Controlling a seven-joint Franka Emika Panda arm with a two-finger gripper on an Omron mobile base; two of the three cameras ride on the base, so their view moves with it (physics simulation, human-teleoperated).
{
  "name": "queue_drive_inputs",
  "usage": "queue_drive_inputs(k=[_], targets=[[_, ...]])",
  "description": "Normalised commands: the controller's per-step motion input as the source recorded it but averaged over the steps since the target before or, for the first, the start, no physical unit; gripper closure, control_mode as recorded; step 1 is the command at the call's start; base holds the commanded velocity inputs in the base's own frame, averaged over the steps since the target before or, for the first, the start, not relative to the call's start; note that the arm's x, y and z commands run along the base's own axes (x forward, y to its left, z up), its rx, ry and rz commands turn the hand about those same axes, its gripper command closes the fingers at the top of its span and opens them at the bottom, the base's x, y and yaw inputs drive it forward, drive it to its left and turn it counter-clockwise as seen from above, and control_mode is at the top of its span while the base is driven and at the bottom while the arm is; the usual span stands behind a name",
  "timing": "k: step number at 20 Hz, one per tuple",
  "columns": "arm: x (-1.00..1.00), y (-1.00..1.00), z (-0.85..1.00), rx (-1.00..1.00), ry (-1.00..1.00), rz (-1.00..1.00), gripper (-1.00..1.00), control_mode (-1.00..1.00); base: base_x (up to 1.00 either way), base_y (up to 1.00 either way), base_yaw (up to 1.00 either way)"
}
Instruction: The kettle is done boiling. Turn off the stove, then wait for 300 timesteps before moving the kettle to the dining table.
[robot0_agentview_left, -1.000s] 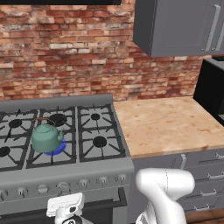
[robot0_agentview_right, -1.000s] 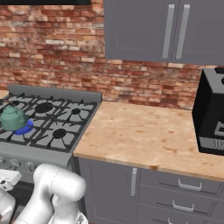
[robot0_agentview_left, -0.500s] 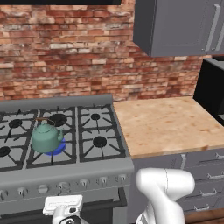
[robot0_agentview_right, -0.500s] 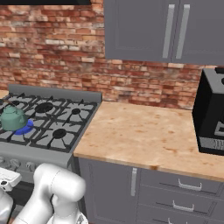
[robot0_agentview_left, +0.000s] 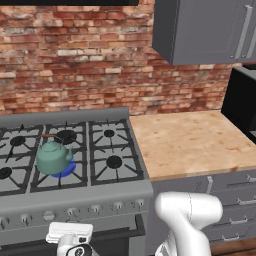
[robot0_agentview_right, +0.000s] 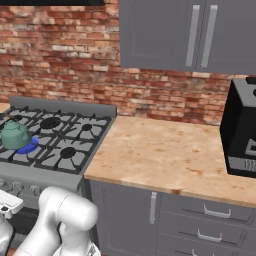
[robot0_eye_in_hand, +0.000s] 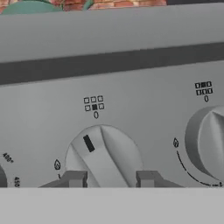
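Gripper close against the stove front panel, fingertips straddling a knob – closed on it or merely around it cannot be told, kettle on the front-middle burner over blue flame, wood counter just right of the range – black microwave at its far end

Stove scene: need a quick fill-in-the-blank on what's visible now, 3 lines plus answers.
1. The kettle sits on a burner that shows a ____ flame under it.
2. In the hand view, the two fingers stand on either side of a stove ____.
3. To the right of the stove lies a light ____ counter.

Missing words: blue; knob; wood
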Motion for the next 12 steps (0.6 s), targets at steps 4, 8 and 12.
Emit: queue_drive_inputs(k=[4, 8, 12], targets=[[0.03, 0.0, 0.0, 0.23, 0.05, 0.0, 1.0, -1.0, 0.0, 0.0, 0.0], [0.0, 0.0, 0.0, 0.24, 0.06, 0.0, 1.0, -1.0, 0.0, 0.0, 0.0], [0.0, 0.0, 0.0, 0.16, 0.02, 0.0, 1.0, -1.0, 0.0, 0.0, 0.0]])
